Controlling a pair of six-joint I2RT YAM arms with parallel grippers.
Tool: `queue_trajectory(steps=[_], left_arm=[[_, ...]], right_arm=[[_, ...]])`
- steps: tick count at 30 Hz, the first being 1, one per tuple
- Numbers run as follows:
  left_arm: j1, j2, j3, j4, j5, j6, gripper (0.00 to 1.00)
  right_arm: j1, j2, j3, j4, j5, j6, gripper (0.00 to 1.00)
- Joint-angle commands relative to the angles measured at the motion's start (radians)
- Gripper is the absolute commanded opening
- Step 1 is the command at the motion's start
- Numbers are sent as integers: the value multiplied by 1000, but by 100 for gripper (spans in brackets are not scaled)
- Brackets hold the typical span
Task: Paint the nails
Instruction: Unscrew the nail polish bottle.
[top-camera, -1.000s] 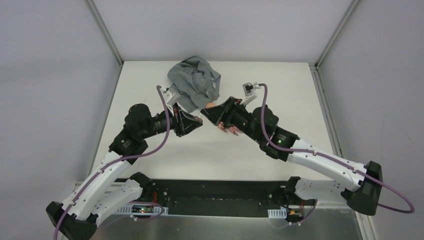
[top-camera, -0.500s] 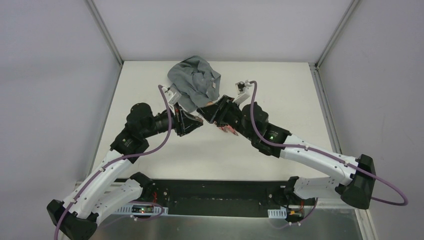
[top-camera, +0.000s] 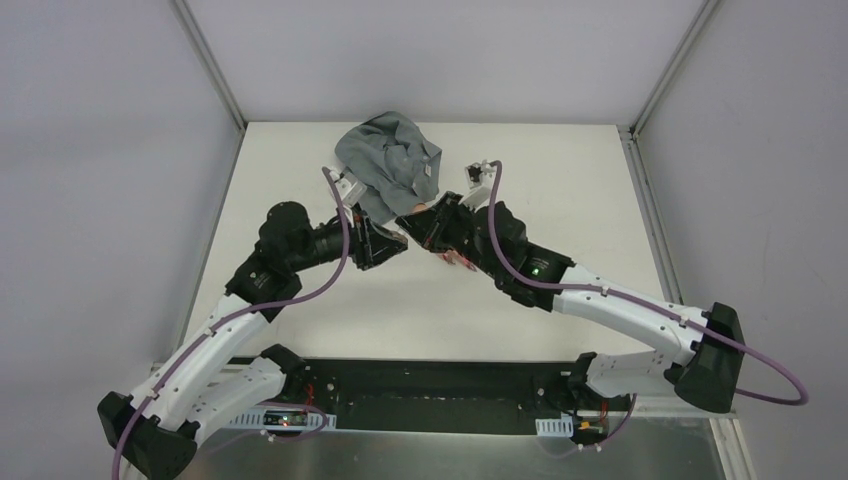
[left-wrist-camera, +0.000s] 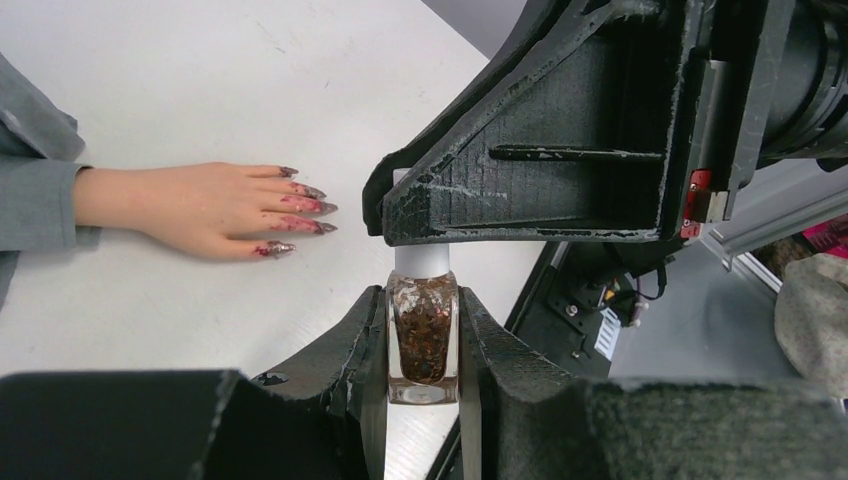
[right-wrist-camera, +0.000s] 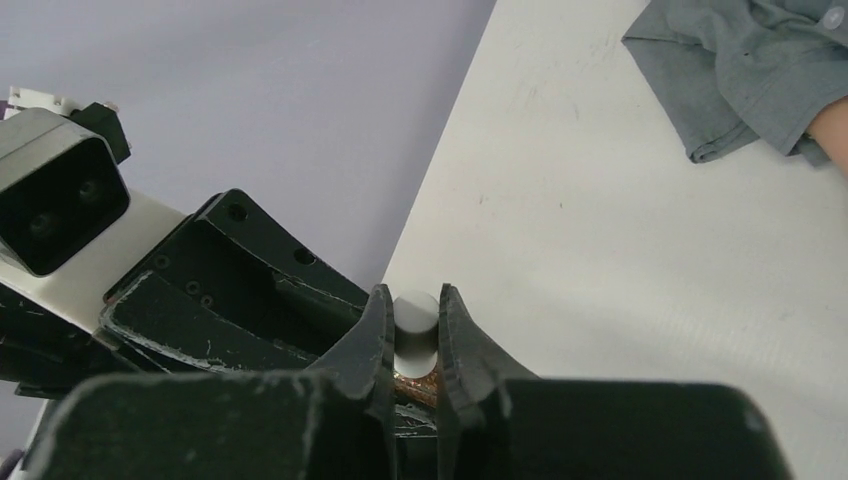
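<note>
Clamping the polish bottle (left-wrist-camera: 423, 350) by its glass body, the left gripper (left-wrist-camera: 422, 300) holds it upright above the counter (left-wrist-camera: 200, 80). The right gripper (right-wrist-camera: 414, 318) is closed tight on the bottle's white cap (right-wrist-camera: 414, 325). The nails (left-wrist-camera: 300, 205), dark red and pointed, tip a fake hand (left-wrist-camera: 190, 205) lying flat on the counter beside the bottle, with its grey sleeve (left-wrist-camera: 35, 190) behind it.

Robotics lab test cell, white table (top-camera: 580, 200) beneath two cabled robot arms (top-camera: 215, 335), plain grey wall panels (top-camera: 90, 180) and aluminium frame posts (top-camera: 208, 62) behind and beside them.
</note>
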Motion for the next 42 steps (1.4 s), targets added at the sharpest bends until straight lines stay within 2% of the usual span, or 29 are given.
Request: queue_trajectory(steps=[1,3,6,7,12,17,26,27,29,34,37,40,42], left_arm=[[7,26,28,13,53,-29,30],[7,36,44,-11,53,-26,50],[7,48,73,-71,48,-9,69],[7,52,80,-82,48,-6,73],[10,59,102,-112,65,6,72],[30,51,109,-116,84,4,61],[42,54,111,-117,96,-6,49],[42,56,111,-116,98,-7,42],[42,62,113,-116,101,-9,36],[42,68,114,-116,109,-11,29],[42,67,114,-116,113,-11,19],[42,68,116,-117,124,-9,0],[42,66,117,-114,138,-5,0]], right_arm=[[22,21,80,27,28,-74,0],[32,30,93,9,43,-111,0],[47,43,117,-21,65,-158,0],[51,48,127,-29,71,-172,0],[76,71,183,-82,101,-253,0],[85,75,203,-117,116,-298,0],[96,76,221,-145,115,-342,0],[97,76,221,-144,116,-342,0],[97,73,220,-144,124,-341,0],[99,62,213,-137,143,-328,0],[99,55,208,-135,158,-325,0],[98,47,197,-134,195,-314,0],[98,42,190,-135,219,-305,0]])
